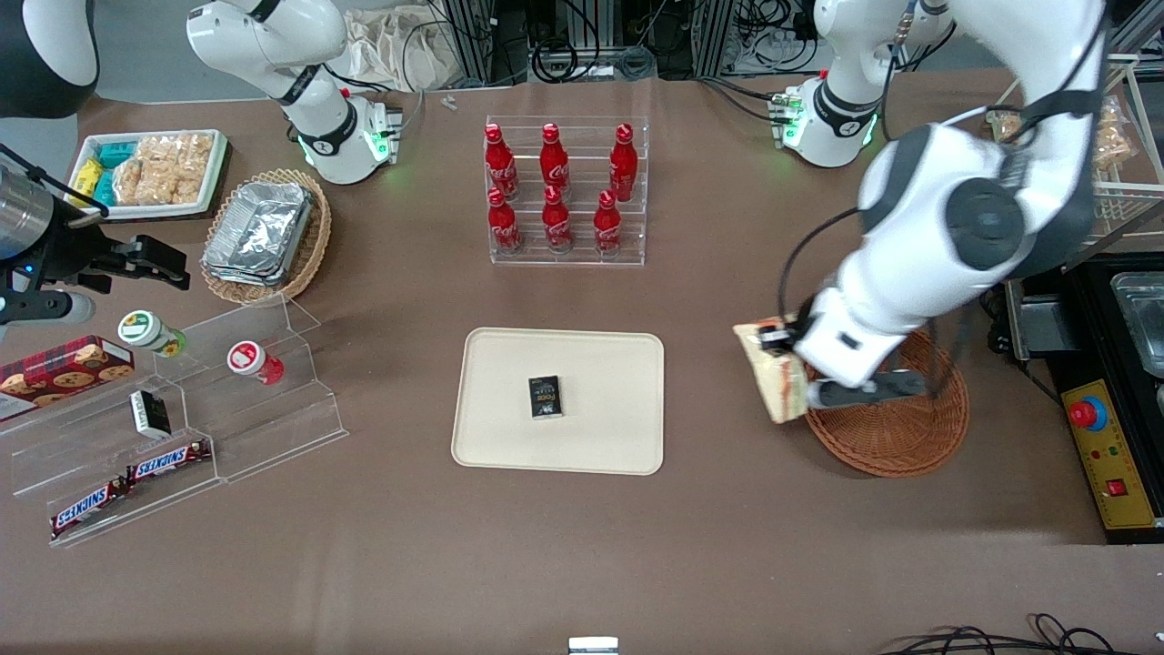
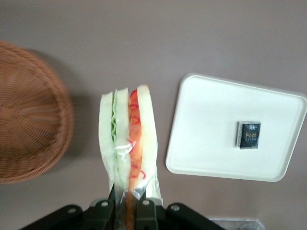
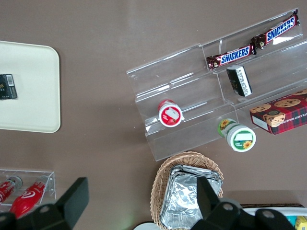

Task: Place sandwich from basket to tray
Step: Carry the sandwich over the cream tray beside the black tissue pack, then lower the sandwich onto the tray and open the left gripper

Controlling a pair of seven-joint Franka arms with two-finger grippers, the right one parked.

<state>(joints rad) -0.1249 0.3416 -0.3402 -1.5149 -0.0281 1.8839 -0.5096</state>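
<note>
The brown surface (image 1: 582,546) carries everything. Of the task's things the cream tray (image 1: 509,428) is the largest; it lies flat near the middle of the surface, nearer the front camera than the clear rack of red bottles (image 1: 566,193). A small black box (image 1: 545,397) lies on the tray, about at its centre, with bare tray all around it.

The reddish-brown basket (image 1: 900,437) sits beside the tray, toward the working arm's end of the surface, with a strip of bare surface between the two. The white left arm reaches over the basket and hides part of it. In the left wrist view the visible part of the basket (image 2: 29,115) holds nothing.

The gripper (image 1: 784,338) hangs over the basket's rim on the side facing the tray, its fingers (image 2: 103,211) closed on the sandwich (image 1: 775,373). The sandwich is lifted clear of the basket, held on edge in a clear wrapper, so that its white bread and its green and orange-red filling layers show in the left wrist view (image 2: 128,139). Seen from there it hangs over bare surface, between the basket and the tray (image 2: 211,134), and touches neither.
</note>
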